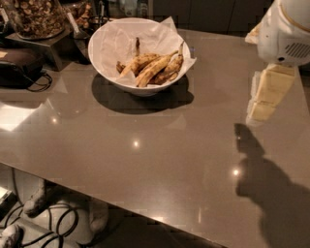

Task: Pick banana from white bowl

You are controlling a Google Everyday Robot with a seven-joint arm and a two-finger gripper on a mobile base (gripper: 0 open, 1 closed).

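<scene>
Looks down on a glossy grey-brown rectangular table [145, 164], dotted with small bright light reflections and a pale glare patch at its left edge. Ends at dark cabinet fronts [218, 12] behind. Shows black cables [63, 225] coiled on the dim floor [121, 232] below. Finds the cream-coloured blocky hand [259, 111] hovering over the table's right side.
</scene>
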